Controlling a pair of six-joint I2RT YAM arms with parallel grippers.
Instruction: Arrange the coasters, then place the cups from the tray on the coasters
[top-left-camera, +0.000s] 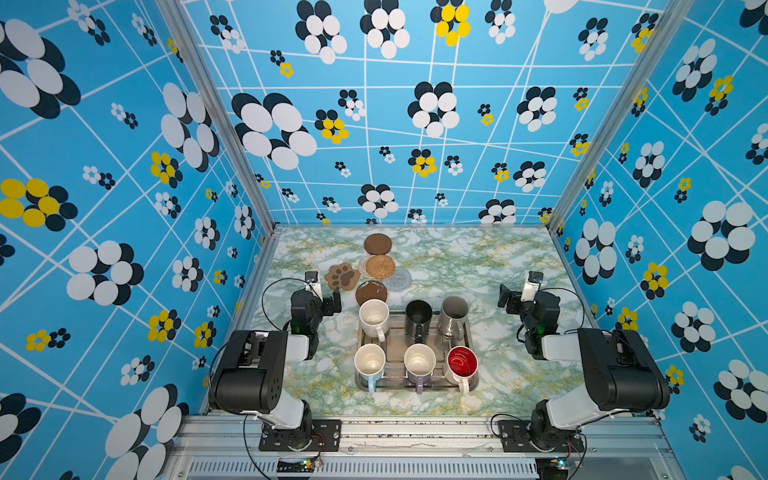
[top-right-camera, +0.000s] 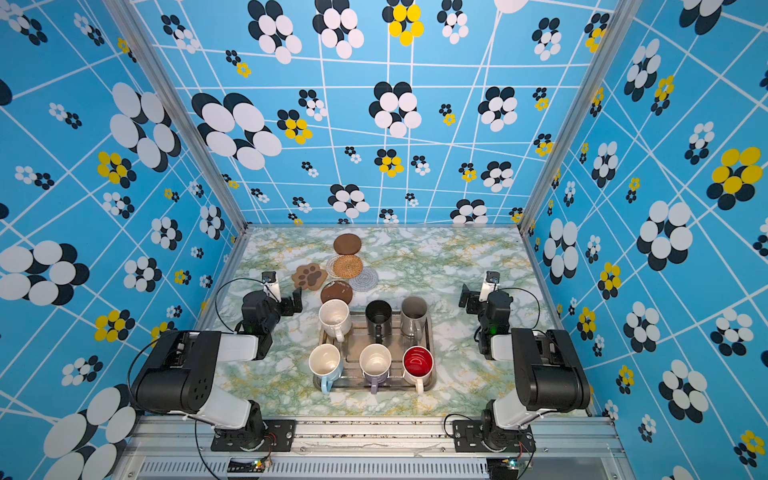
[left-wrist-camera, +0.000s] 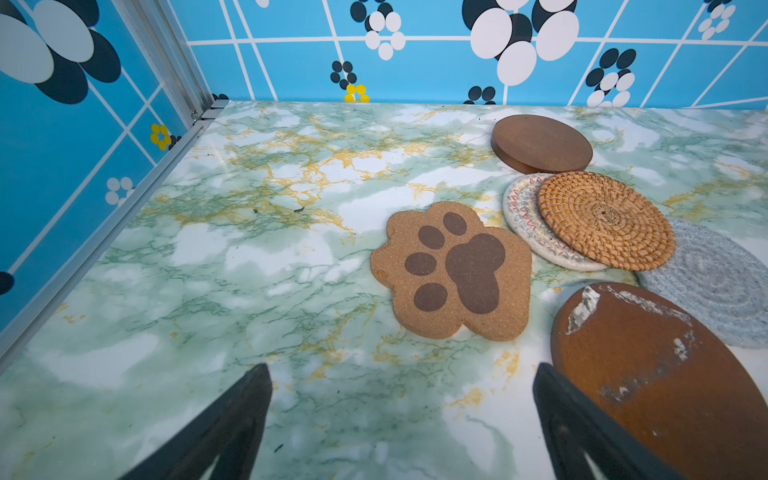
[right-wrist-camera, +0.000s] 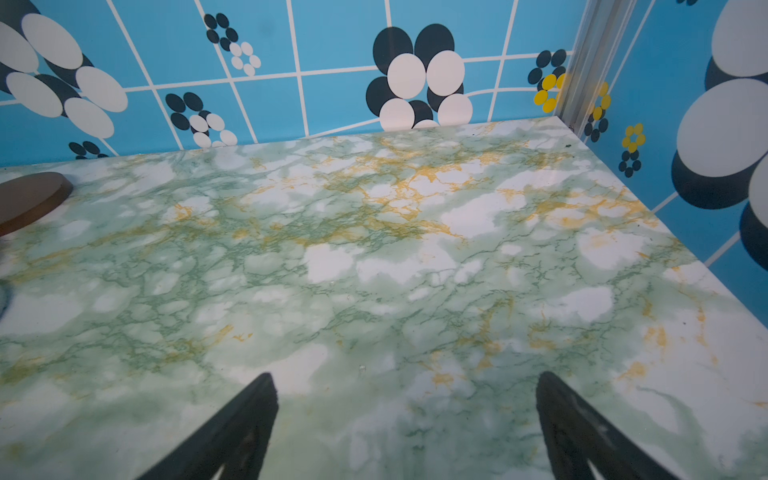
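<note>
Table (top-left-camera: 519, 266): smooth sheet with a green-and-gold marble print. Its near corners are hidden behind both arms.
Tray (top-left-camera: 397, 347): silver metal, rectangular, with rounded corners and a ridged floor. It sits at the table's near middle, and the cups cover most of the floor.
Left gripper (left-wrist-camera: 401, 368): black fingers spread wide, empty. Only the tips show in the wrist view. It is over bare table, just beside the scuffed brown disc (left-wrist-camera: 656, 374).
Right gripper (right-wrist-camera: 405, 374): black fingers spread wide, empty, over bare table to the right of the tray.
Cups: six, upright on the tray in two rows.
Far row: white speckled cup (top-left-camera: 374, 318), black cup (top-left-camera: 418, 316), grey-beige cup (top-left-camera: 454, 316).
Near row: light blue cup (top-left-camera: 369, 363), lilac cup (top-left-camera: 419, 363), red-lined cup (top-left-camera: 462, 363). Their outsides are largely hidden from above.
Coasters: clustered on the table beyond the tray's far left corner.
Scuffed brown disc: cut off by the wrist frame; in both top views the speckled cup hides its near edge.
Grey round (left-wrist-camera: 715, 286): woven, cut off by the frame.
Rattan round (left-wrist-camera: 604, 220): coiled, lying on the white crochet round (left-wrist-camera: 523, 208).
Paw mat (left-wrist-camera: 451, 270): grainy cork look.
Smooth brown disc (left-wrist-camera: 540, 143): farthest.
</note>
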